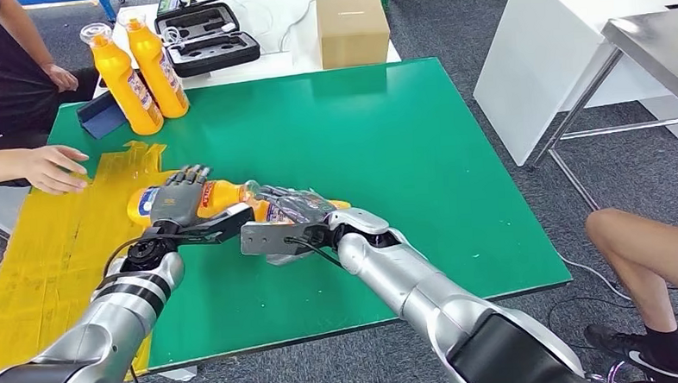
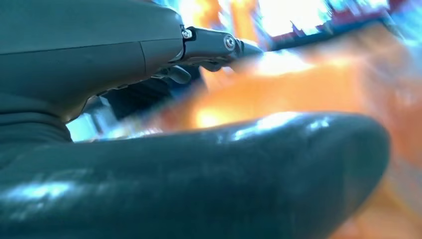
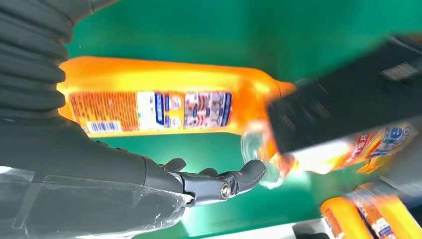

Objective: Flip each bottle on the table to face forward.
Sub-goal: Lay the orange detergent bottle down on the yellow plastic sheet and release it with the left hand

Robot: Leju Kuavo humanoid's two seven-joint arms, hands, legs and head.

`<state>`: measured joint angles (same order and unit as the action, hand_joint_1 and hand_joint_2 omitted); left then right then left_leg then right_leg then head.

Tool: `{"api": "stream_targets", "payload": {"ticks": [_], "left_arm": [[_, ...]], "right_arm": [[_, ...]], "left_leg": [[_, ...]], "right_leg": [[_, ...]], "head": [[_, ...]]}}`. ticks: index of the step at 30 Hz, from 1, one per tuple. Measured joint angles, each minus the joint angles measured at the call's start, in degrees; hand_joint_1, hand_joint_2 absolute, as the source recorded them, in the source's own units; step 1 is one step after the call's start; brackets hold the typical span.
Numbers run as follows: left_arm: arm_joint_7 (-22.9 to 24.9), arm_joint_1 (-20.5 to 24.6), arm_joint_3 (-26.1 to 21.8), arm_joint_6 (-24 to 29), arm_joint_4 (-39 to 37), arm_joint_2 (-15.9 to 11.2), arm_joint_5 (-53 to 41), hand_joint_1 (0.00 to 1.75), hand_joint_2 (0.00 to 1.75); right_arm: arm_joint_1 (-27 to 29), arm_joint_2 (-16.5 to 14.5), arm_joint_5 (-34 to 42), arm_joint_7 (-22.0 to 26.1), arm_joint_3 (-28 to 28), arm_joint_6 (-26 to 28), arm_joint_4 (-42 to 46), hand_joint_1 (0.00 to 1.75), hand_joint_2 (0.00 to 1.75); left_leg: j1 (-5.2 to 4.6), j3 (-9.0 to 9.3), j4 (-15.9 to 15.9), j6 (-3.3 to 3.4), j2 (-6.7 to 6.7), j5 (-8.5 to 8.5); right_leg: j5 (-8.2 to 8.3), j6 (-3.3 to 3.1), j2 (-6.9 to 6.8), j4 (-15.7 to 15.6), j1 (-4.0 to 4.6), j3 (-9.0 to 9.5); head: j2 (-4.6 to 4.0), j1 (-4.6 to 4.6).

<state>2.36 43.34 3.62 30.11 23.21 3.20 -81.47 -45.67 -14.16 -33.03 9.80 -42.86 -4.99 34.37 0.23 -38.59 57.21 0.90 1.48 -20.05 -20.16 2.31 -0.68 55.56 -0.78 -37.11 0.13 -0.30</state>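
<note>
Green tabletop point(image 1: 420, 153): left hand point(image 1: 179, 198) moves above one lying orange plastic bottle point(image 1: 219, 197), right hand point(image 1: 289, 209) spread over another point(image 3: 164, 97), barcode label up.

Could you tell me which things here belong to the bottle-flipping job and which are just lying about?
Job:
lying bottles under both hands
upright bottles at the table's far-left corner
left hand
right hand

Lying about:
cardboard box
black case
person's hand

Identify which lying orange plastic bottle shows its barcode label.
The orange bottle beside the right hand: its barcode label is in plain sight. The other lying bottle, under the left hand, shows a colourful label instead.
</note>
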Motion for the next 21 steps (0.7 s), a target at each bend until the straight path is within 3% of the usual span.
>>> {"api": "stream_targets", "payload": {"ticks": [3, 5, 21], "left_arm": [[-1.5, -0.4, -1.9, 8.1, 1.1, -0.1, 3.1, 0.00, 0.00], [-2.9, -0.5, -3.2, 9.6, 1.9, -0.2, 4.7, 0.00, 0.00], [-5.9, -0.9, -7.8, 9.7, 2.5, -0.2, 9.3, 0.00, 0.00]], "right_arm": [[0.1, 0.0, -0.1, 0.1, -0.1, 0.3, -0.3, 0.00, 1.75], [0.1, 0.0, -0.2, 0.1, -0.2, 0.4, -0.5, 0.00, 1.75], [0.3, -0.3, -0.1, 0.0, -0.8, 1.2, -1.3, 0.00, 1.75]], "left_leg": [[0.00, -0.07, 0.0, 0.00, 0.00, 0.01], [0.00, -0.09, 0.0, 0.00, -0.01, 0.01], [0.00, -0.14, 0.0, 0.00, 0.00, 0.00]], "right_leg": [[-0.01, 0.00, -0.01, 0.0, 0.00, -0.05], [-0.02, 0.00, -0.02, 0.0, 0.00, -0.06], [-0.02, 0.00, -0.01, 0.0, 0.00, -0.13]], "head": [[0.00, -0.01], [0.00, -0.01], [0.00, 0.00]]}}
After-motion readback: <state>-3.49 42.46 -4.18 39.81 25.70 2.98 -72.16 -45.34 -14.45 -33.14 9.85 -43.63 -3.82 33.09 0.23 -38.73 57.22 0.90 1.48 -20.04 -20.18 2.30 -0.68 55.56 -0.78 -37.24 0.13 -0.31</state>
